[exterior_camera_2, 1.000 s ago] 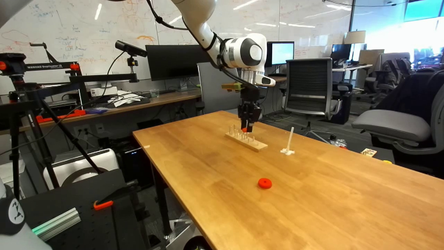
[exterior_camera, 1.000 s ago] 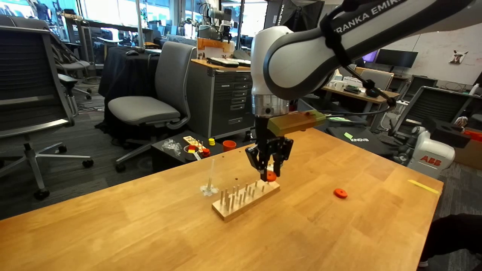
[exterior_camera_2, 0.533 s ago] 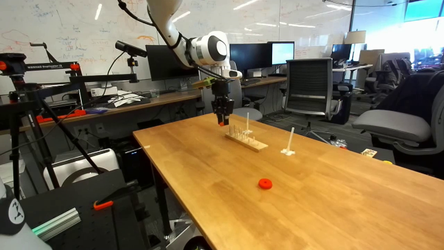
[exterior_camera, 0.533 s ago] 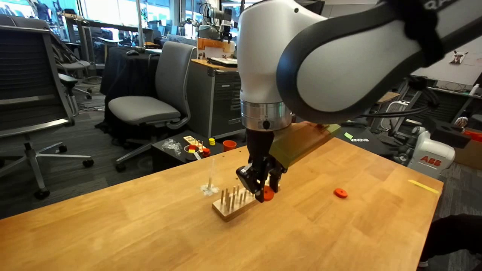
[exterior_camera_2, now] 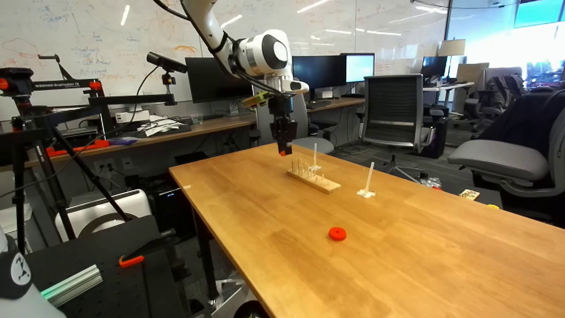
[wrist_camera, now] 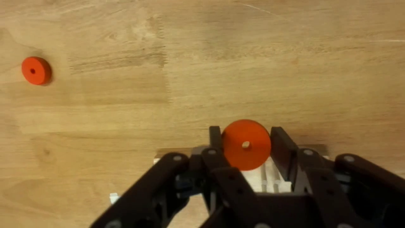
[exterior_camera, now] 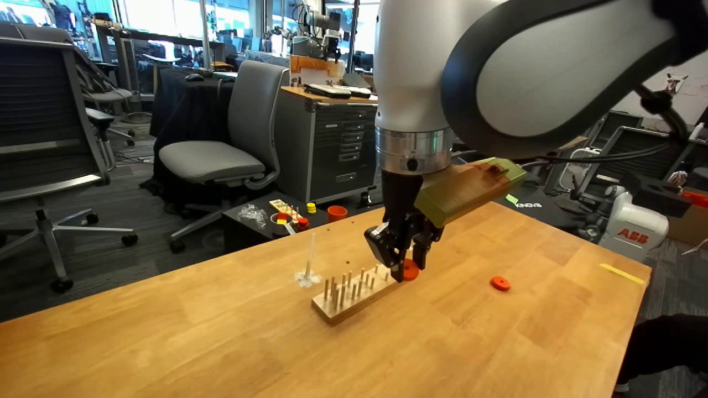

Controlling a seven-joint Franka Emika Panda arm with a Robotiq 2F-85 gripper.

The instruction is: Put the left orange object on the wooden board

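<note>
About halfway, by judgement: grasped and raised, not yet placed.
Clamping, with both fingers (wrist_camera: 215,136), the left orange object (wrist_camera: 242,156) (so judged), held off the tabletop (exterior_camera: 470,342) near one end of the wooden board (exterior_camera: 360,297); impossible to tell whether partly above it. Still to do: positioning over the board, lowering, letting go. Not to be confused with the similar disc (exterior_camera: 500,284) lying well apart.

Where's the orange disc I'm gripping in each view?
In an exterior view: held disc, right of centre, lower half.
In an exterior view: held disc, almost dead centre.
Wrist view: held disc, right of centre, lower half.
Shared landmark: the loose orange disc, in all three.
</note>
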